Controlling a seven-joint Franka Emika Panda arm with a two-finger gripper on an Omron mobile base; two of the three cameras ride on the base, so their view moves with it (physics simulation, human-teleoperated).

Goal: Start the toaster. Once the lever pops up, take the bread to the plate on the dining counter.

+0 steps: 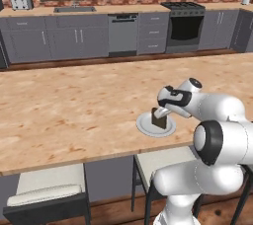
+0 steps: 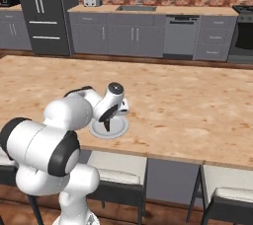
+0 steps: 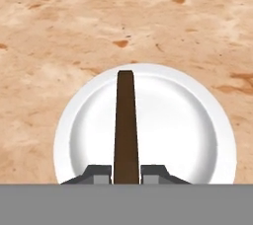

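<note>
While held edge-on over the plate, bread reads in the hand view as a thin dark brown strip, pinched between both finger tips; gripper clenched on it. Left base view gives its broad face instead: bread standing upright above plate, gripper on top of it; can't tell if its bottom edge touches the plate. Right base view: bread's lower part shows as a dark brown sliver below the gripper, most of the plate visible. Plate sits on dining counter, near its front edge, above pale-cushioned stools. Toaster far back on the rear counter beside the sink; same toaster in the right base view, next to a dark fridge.
</note>
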